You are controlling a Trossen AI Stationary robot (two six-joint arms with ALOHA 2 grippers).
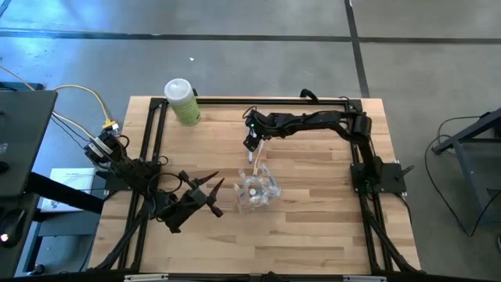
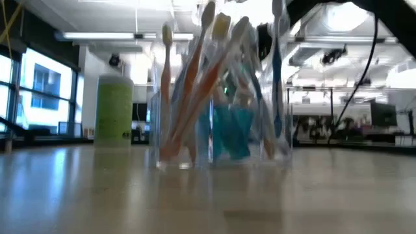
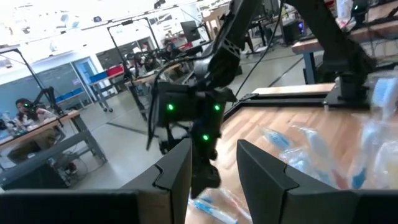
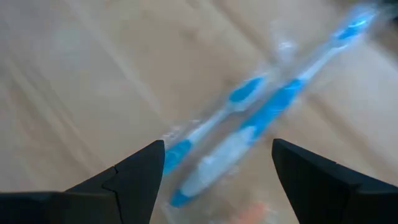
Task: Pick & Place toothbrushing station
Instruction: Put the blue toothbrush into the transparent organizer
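A small see-through holder [image 1: 257, 190] stands mid-table with several toothbrushes in it, orange, teal and white; in the low view they lean upright inside the holder [image 2: 221, 97]. Two thin toothbrushes lie on the wood just beyond the holder. My right gripper [image 1: 251, 146] hangs over them, slanting down, open. In the right wrist view two blue-and-white toothbrushes [image 4: 249, 134] in clear wrap show below the gap between its fingers [image 4: 214, 180], apart from them. My left gripper [image 1: 213, 190] waits left of the holder, level, open, nothing between its fingers [image 3: 214, 171].
A light-green bottle with a white cap [image 1: 182, 102] stands at the far left of the table, also seen in the low view [image 2: 114, 109]. A black frame rail [image 1: 235, 99] runs along the far edge and down both sides. Bare wood lies on the near side of the holder.
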